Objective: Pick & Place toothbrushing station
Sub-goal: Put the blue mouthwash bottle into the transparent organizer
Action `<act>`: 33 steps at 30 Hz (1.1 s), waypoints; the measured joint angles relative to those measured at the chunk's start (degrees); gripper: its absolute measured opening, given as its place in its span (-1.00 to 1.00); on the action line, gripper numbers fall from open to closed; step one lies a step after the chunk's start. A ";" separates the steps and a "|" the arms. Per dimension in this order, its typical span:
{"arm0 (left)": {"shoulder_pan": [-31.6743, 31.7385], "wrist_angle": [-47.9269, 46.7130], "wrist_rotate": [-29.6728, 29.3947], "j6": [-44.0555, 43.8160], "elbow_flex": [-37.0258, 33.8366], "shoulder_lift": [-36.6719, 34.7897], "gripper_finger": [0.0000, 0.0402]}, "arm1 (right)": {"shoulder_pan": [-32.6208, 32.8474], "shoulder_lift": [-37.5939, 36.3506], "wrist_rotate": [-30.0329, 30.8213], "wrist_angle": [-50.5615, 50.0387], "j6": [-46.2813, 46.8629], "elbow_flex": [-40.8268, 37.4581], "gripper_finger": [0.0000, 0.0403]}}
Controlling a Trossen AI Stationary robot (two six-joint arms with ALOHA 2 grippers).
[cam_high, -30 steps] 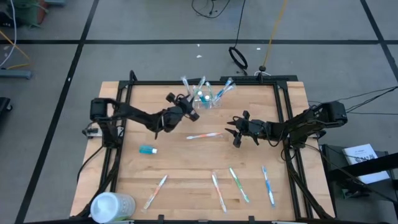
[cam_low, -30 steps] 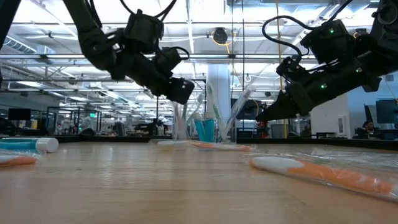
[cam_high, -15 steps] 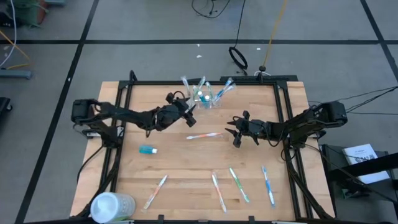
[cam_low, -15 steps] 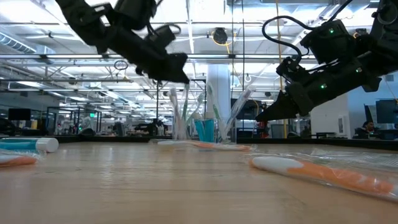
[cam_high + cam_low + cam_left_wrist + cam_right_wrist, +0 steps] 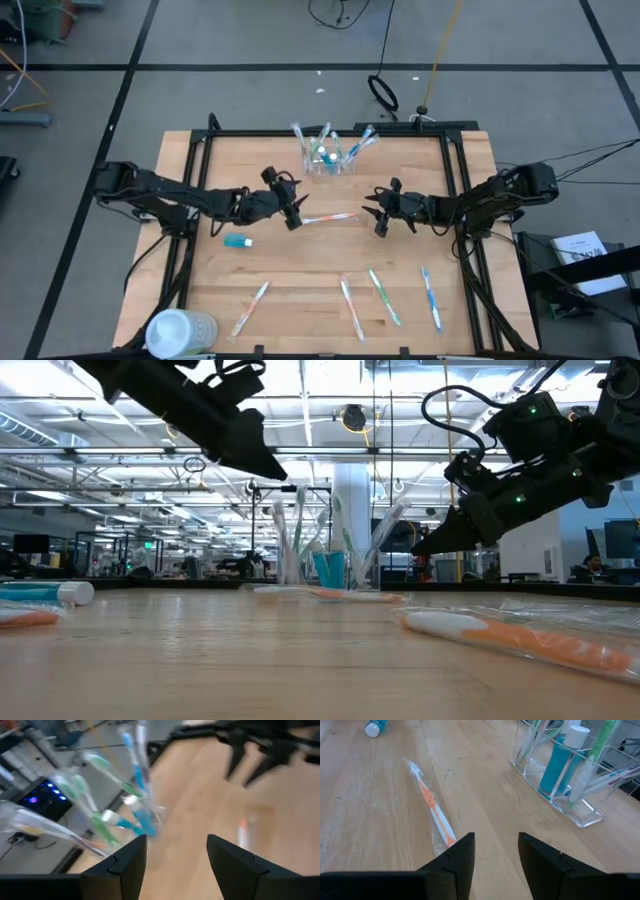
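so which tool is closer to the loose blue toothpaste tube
Left. The left tool hangs just up and right of the toothpaste tube; the right tool hangs far across the table, past the wrapped toothbrush.

The cup (image 5: 328, 158) is set near the table's (image 5: 470, 300) far edge, with brushes and a tube stood in it. One wrapped brush (image 5: 328, 217) is laid near the middle, between the left gripper (image 5: 293, 207) and right gripper (image 5: 380, 210), with a tube (image 5: 237, 240) left of it. Four brushes are spread along the near edge, and a container (image 5: 180, 332) is placed at the near left corner.

Wooden table (image 5: 300, 265); toothbrushes (image 5: 383, 296), cup (image 5: 328, 160)
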 joint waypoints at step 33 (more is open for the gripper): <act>-3.33 -1.62 15.05 -5.97 0.00 0.00 0.06 | -0.02 0.00 -0.02 0.00 0.00 0.00 -0.30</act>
